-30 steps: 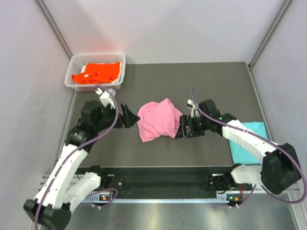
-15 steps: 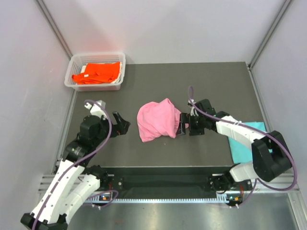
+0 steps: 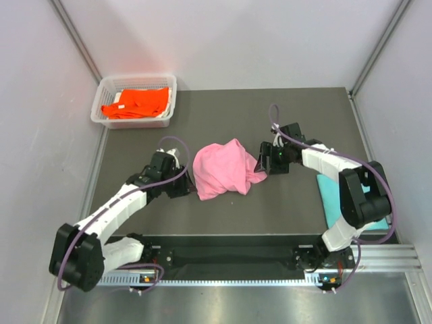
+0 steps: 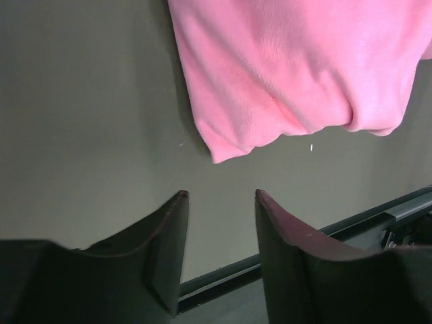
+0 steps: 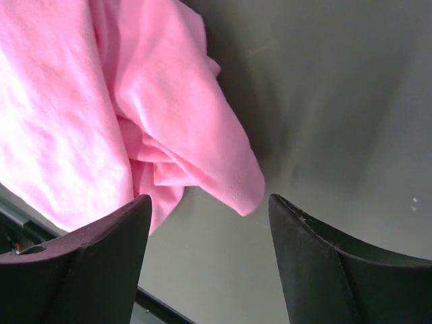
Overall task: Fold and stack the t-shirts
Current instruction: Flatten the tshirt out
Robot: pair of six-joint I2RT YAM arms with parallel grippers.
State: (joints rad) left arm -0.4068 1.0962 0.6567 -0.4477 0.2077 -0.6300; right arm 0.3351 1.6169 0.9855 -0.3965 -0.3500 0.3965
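Sitting in the upper left corner of the top view, a white basket [image 3: 108,119] holds the orange shirt [image 3: 135,101], whose folds are too small to read. Below and right of it lies bare table [image 3: 223,115], open all the way to the far edge and across to the right wall. Left of centre, the left gripper [image 3: 183,184] lies low just beside the pink shirt's left edge. In the left wrist view its fingers [image 4: 169,229] stand a little apart with nothing between them, and a corner of the pink shirt [image 4: 283,74] points down at the gap, apart from the tips. That shirt is cut off by the top and right edges there, and the table's near rail shows at the lower right. The pink shirt [image 3: 221,169] lies bunched in a rumpled heap at the middle of the table. The right gripper [image 3: 265,160] sits just beside its right edge. In the right wrist view its fingers [image 5: 307,256] are spread wide and hold nothing, with a rounded fold of the pink shirt [image 5: 155,108] ahead of the gap. Whether they touch the cloth cannot be told. At the right, the teal shirt [image 3: 331,202] lies flat near the table's edge, mostly hidden under the right arm.
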